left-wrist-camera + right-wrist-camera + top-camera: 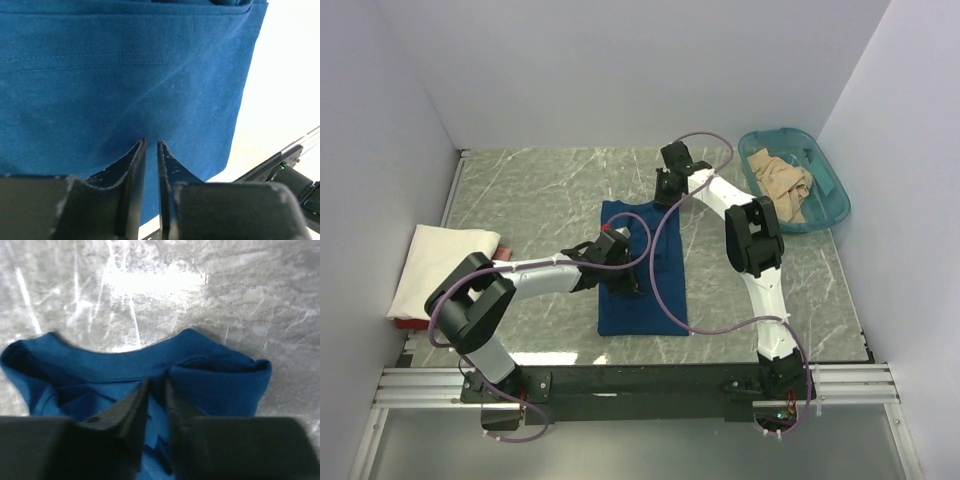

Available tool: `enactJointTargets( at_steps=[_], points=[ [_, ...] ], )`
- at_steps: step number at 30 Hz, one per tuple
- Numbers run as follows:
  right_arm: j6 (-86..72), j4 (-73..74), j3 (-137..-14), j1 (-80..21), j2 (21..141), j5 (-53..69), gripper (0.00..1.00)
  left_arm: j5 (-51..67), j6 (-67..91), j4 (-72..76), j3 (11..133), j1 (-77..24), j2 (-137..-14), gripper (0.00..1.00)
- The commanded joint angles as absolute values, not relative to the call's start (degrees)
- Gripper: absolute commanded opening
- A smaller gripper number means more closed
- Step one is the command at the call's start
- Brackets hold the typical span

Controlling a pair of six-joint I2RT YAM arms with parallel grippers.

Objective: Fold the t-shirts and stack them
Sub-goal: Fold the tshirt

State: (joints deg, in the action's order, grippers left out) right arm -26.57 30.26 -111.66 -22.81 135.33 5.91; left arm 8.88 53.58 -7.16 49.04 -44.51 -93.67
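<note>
The navy blue t-shirt [645,295] lies folded into a long strip in the middle of the table. My left gripper [618,252] is over the middle of its width, halfway along. In the left wrist view its jaws [151,142] are closed to a narrow slit on the blue cloth [125,65]. My right gripper [666,190] is at the shirt's far end. In the right wrist view it [157,381] is slightly open over bunched cloth just behind the collar [100,367]. The cream-white t-shirt [440,262] lies folded at the left edge. The tan-beige t-shirt [782,182] is crumpled in the tub.
The teal plastic tub [837,203] stands at the back right corner. A red object [506,250] shows under the white shirt. Purple cables loop over the blue shirt. Walls close in the table on the left, back and right.
</note>
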Motion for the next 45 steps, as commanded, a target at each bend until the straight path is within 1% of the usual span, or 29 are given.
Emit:
enactJointTargets(
  at_steps=[1, 2, 5, 8, 10, 13, 14, 16, 17, 18, 19, 20, 21, 22, 23, 26, 27, 29, 31, 34, 35, 39, 41, 45],
  points=[
    [-27.07, 28.13, -113.03, -21.01, 130.53, 10.71, 0.3, 7.3, 51.86, -8.08, 52.2, -43.95, -90.1, 0.23],
    [-27.33, 27.78, -112.68, -20.66, 129.73, 12.03, 0.37, 7.03, 51.68, -8.43, 52.12, -43.68, -89.48, 0.23],
    [-27.86, 27.42, -112.33, -19.52, 126.31, 15.29, 0.46, 6.94, 51.15, -8.96, 51.94, -41.84, -86.67, 0.25],
    [-28.21, 27.42, -111.28, -18.81, 122.09, 16.78, 0.51, 7.91, 51.15, -9.23, 50.72, -39.47, -83.42, 0.25],
    [-28.3, 27.68, -109.96, -18.46, 118.49, 16.7, 0.51, 7.74, 51.42, -10.19, 49.32, -37.63, -80.18, 0.26],
    [-28.83, 27.34, -103.38, -18.02, 111.82, 15.74, 0.51, 5.46, 52.91, -12.21, 46.16, -35.34, -74.47, 0.28],
    [-29.18, 25.77, -97.7, -18.02, 109.53, 15.73, 0.51, 4.67, 53.61, -12.83, 45.19, -34.72, -72.88, 0.29],
    [-30.32, 23.65, -90.57, -17.93, 101.98, 15.47, 0.51, 3.17, 55.54, -13.62, 41.6, -33.23, -68.76, 0.31],
    [-31.63, 19.99, -82.35, -17.93, 99.17, 16.08, 0.5, 3.34, 55.98, -13.62, 40.44, -32.79, -67.6, 0.31],
    [-32.25, 18.39, -78.35, -17.93, 93.75, 17.48, 0.5, 3.6, 57.12, -13.45, 39.12, -32.35, -66.54, 0.31],
    [-32.86, 17.33, -74.66, -17.93, 91.08, 17.32, 0.49, 4.04, 57.56, -12.84, 36.94, -32.17, -64.79, 0.29],
    [-34.35, 14.97, -67.14, -18.02, 88.36, 17.49, 0.49, 5.17, 57.92, -12.4, 35.78, -32.17, -63.82, 0.28],
    [-34.97, 12.77, -62.88, -18.28, 83.28, 20.1, 0.49, 5.88, 58.7, -11.7, 34.55, -32.08, -62.16, 0.27],
    [-35.68, 10.66, -58.93, -18.46, 80.71, 21.0, 0.48, 6.76, 59.15, -10.99, 32.02, -32.17, -61.27, 0.26],
    [-36.99, 7.76, -52.27, -18.63, 76.25, 21.53, 0.48, 8.25, 59.5, -9.42, 30.95, -32.17, -60.56, 0.26],
    [-37.88, 6.07, -44.41, -22.05, 70.42, 20.75, 0.47, 10.8, 60.64, -7.04, 27.52, -32.43, -59.15, 0.23],
    [-37.88, 5.89, -43.08, -23.54, 69.53, 19.0, 0.47, 11.16, 61.17, -6.68, 26.81, -32.87, -58.89, 0.2],
    [-37.53, 6.41, -40.53, -27.93, 68.3, 16.45, 0.47, 11.6, 61.78, -5.98, 25.14, -33.39, -58.54, 0.19],
    [-37.88, 5.72, -39.56, -30.66, 67.94, 13.2, 0.47, 11.6, 62.93, -4.84, 22.95, -34.89, -57.48, 0.18],
    [-38.23, 4.4, -40.77, -35.41, 70.66, 10.56, 0.47, 11.43, 64.6, -2.55, 21.01, -37.08, -57.65, 0.17],
    [-37.54, 4.31, -42.87, -38.12, 72.93, 9.42, 0.47, 11.16, 64.86, -2.46, 20.92, -37.7, -58.0, 0.16],
    [-34.37, 5.54, -51.83, -43.4, 81.19, 3.09, 0.46, 9.93, 66.79, -1.41, 19.43, -39.9, -58.88, 0.14],
    [-32.01, 6.24, -57.53, -44.82, 86.97, 0.1, 0.46, 9.32, 67.67, -0.53, 19.07, -40.08, -59.15, 0.13],
    [-28.48, 6.68, -65.99, -46.05, 96.57, -0.97, 0.46, 8.27, 68.12, -0.35, 18.54, -40.34, -60.81, 0.12]
  ],
)
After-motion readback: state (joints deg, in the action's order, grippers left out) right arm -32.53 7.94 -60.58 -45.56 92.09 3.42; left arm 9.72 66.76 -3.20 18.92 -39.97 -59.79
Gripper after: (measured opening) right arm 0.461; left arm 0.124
